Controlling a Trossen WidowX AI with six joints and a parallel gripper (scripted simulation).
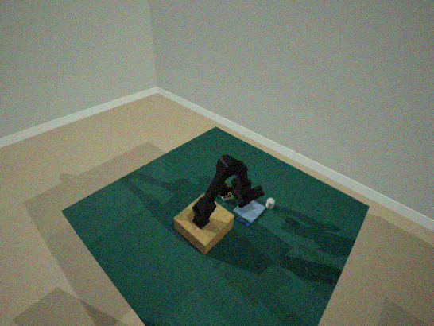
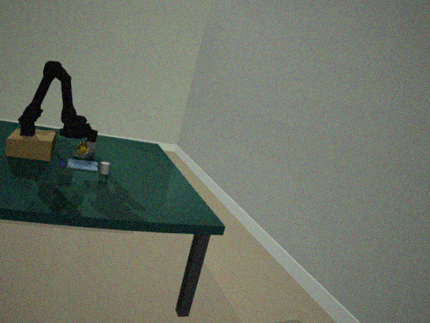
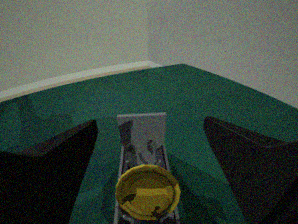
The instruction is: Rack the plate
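Observation:
The yellow plate (image 1: pixel 229 194) (image 2: pixel 82 148) (image 3: pixel 148 192) stands upright in the grey dish rack (image 2: pixel 92 152) (image 3: pixel 150 127), its round face toward the wrist camera. The rack's tall end panel shows behind it. Which slot holds the plate, and the rails at its lower edge, cannot be made out. My gripper (image 1: pixel 259 192) (image 2: pixel 94 136) (image 3: pixel 151 124) is open and empty. Its fingers are wide apart to the left and right of the plate and rack in the wrist view, and do not touch the plate. In the exterior view it is above the rack.
A light blue flat board (image 1: pixel 253 211) (image 2: pixel 83 165) lies beside the rack. A white cup (image 1: pixel 270 203) (image 2: pixel 105 168) stands at its far side, and a small dark blue object (image 1: pixel 242 221) (image 2: pixel 62 163) lies at its near side. The arm stands on a wooden block (image 1: pixel 203 232) (image 2: pixel 31 147).

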